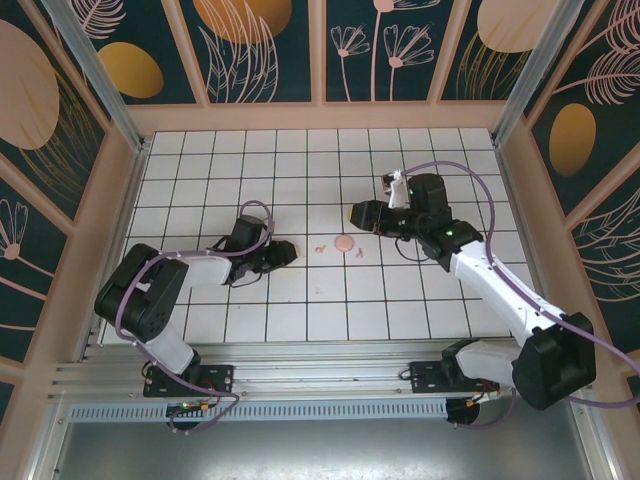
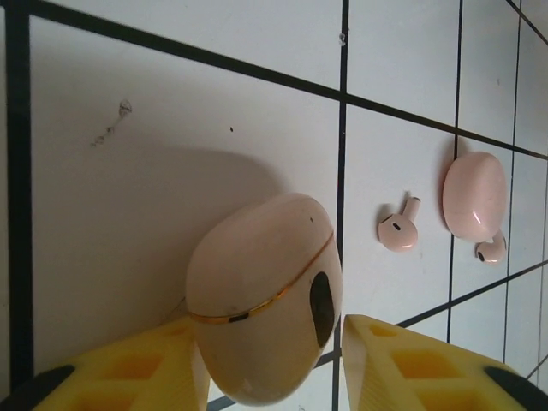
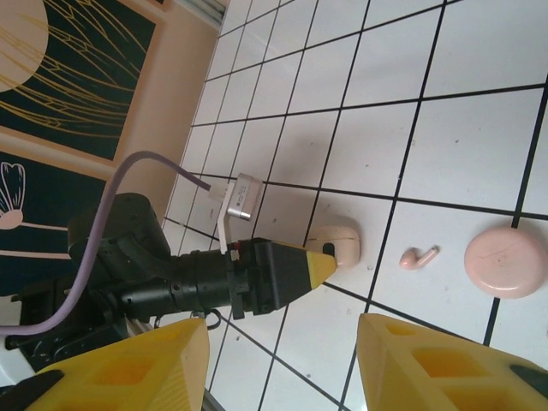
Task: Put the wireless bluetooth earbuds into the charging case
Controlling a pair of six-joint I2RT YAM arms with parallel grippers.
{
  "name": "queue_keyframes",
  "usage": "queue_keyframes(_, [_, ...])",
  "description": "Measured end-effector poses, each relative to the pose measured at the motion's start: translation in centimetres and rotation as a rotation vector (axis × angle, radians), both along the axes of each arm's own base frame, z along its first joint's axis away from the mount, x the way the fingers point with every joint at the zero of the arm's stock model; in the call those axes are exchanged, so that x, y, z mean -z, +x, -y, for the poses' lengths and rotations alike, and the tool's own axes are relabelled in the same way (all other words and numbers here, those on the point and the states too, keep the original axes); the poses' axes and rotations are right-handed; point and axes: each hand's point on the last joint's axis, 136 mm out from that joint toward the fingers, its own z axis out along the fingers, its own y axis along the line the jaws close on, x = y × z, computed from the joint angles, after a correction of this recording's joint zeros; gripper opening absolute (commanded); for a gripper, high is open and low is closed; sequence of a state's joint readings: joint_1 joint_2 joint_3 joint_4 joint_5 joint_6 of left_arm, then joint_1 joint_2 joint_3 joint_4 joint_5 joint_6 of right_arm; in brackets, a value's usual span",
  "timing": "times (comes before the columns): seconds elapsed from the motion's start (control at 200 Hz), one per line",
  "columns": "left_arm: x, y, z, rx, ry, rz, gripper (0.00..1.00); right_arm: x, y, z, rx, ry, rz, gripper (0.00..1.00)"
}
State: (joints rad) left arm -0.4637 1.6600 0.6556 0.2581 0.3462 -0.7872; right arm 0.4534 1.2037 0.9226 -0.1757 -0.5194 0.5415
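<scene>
The charging case (image 2: 261, 312), pale beige with a gold seam and a dark spot, rests on a white tile. My left gripper (image 2: 267, 327) is open, its yellow fingers (image 3: 318, 264) on either side of the case, with a thin gap on the right. One earbud (image 2: 398, 228) lies on the tile beyond the case, and a second earbud (image 2: 491, 250) lies near a round pink piece (image 2: 473, 195). From above, both earbuds (image 1: 320, 245) (image 1: 358, 253) flank that piece (image 1: 344, 243). My right gripper (image 3: 282, 332) (image 1: 353, 214) hovers open and empty, facing the case (image 3: 336, 243).
The tiled floor (image 1: 320, 300) is boxed in by peach side walls (image 1: 120, 200) and a patterned back wall (image 1: 320, 50). An aluminium rail (image 1: 320, 385) runs along the near edge. The left arm's body and purple cable (image 3: 128, 257) take up the left of the right wrist view.
</scene>
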Motion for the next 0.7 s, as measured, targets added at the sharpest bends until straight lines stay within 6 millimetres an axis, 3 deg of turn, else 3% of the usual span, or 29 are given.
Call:
queue_keyframes(0.28, [-0.6,0.1,-0.9,-0.021,0.051,0.010,0.55,1.6,0.0,-0.5,0.004,-0.071,-0.061,0.50])
queue_keyframes(0.701, [-5.3,-0.1,-1.9,-0.067,0.022,0.119,0.59,6.0,1.2,-2.8,-0.047,-0.297,-0.171,0.51])
